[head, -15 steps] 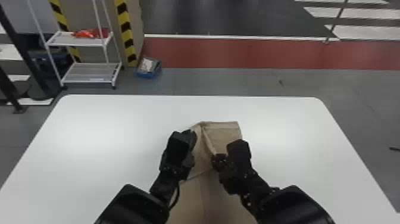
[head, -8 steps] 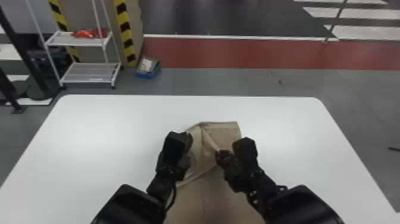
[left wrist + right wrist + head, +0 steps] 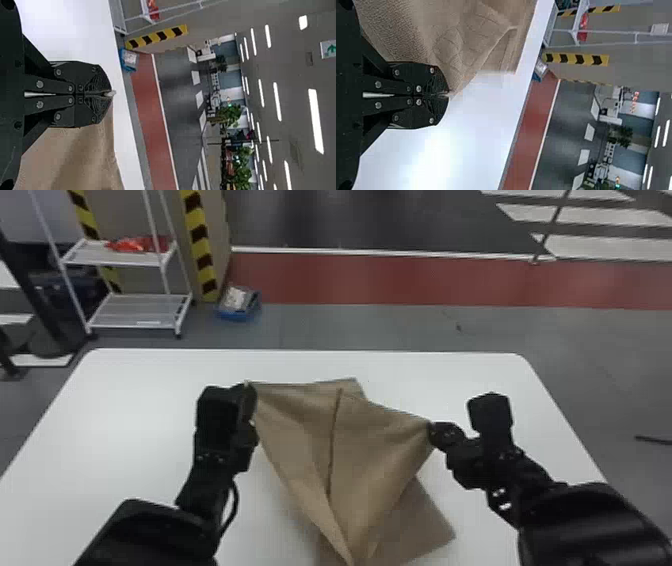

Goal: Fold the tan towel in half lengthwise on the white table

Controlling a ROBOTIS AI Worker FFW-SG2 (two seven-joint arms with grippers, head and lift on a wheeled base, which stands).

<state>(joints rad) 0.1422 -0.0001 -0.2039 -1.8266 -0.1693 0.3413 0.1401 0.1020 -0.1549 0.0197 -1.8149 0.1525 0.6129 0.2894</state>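
Where the left claw (image 3: 111, 94) bites: fingers pressed together, only a sliver of cloth at the tips. May slip if the arms pull hard against each other.
Right claw (image 3: 449, 94): also closed, pinching a pointed bit of the towel's edge. Same thin bite, same risk.
Claw alignment: left is either higher or farther out than right, can't tell which. Lowered unevenly, the fold would probably land skewed, not lengthwise.
Towel (image 3: 380, 450): strung between both claws over the middle of the table, lifted cloth sagging and narrowing toward the robot.
Center crease: dark line down the lifted part, loose folds around it. Slack there could get laid down as a wrinkle.
Lower layer: corner pokes out near the robot, right side, another bit shows at the far side. Sits at an angle to the lifted cloth; dragging instead of lifting could shift it.
Fabric: tan, matte, fine texture, faint curved lines by the right claw. Looks soft, so likely to bunch.
White table (image 3: 125, 430): smooth-looking, probably little grip on the cloth.
Rack (image 3: 145, 310): past the far edge, no threat.
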